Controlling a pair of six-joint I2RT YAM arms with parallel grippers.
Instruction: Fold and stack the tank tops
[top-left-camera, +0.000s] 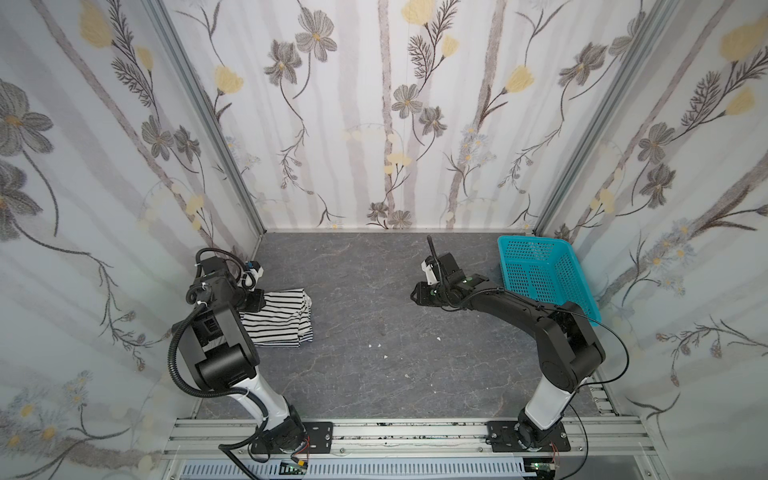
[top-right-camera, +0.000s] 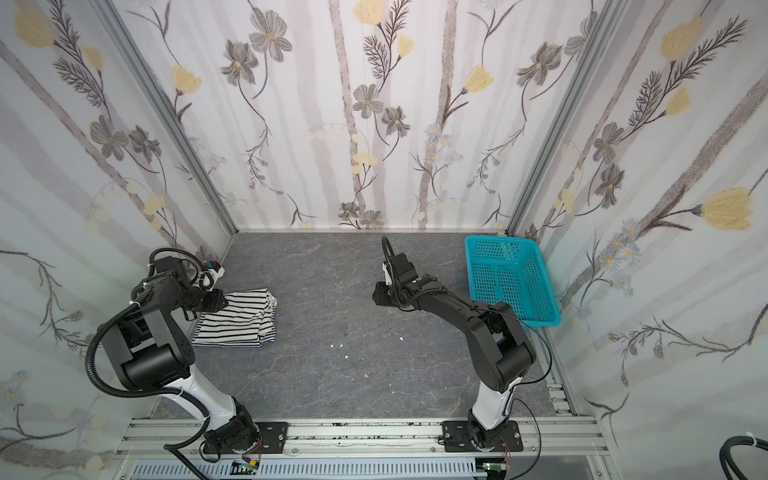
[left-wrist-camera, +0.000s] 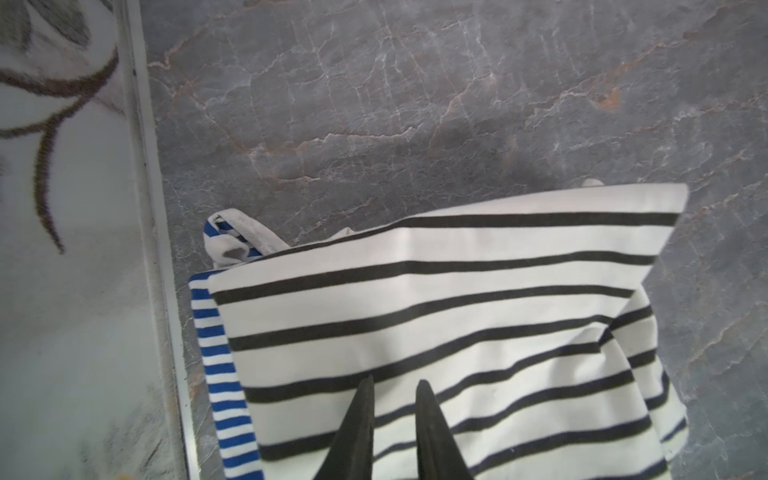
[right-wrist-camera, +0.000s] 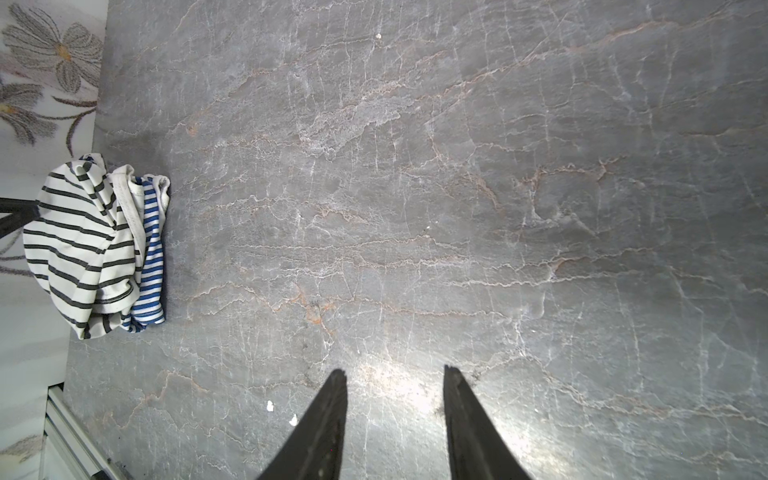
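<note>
The black-striped top (left-wrist-camera: 436, 291) lies folded on the blue-striped top (left-wrist-camera: 222, 374) beside the left wall (left-wrist-camera: 75, 291), directly under the left gripper (left-wrist-camera: 395, 380), whose nearly closed jaws' grip is unclear, while the right gripper (right-wrist-camera: 394, 370), spread and empty, hangs well apart.

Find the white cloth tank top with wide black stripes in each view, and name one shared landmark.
In a top view: white black-striped tank top, left of centre.
In a top view: likewise.
Left wrist: beneath left gripper.
Right wrist: by the floral wall.
Landmark: grey marbled tabletop.
</note>
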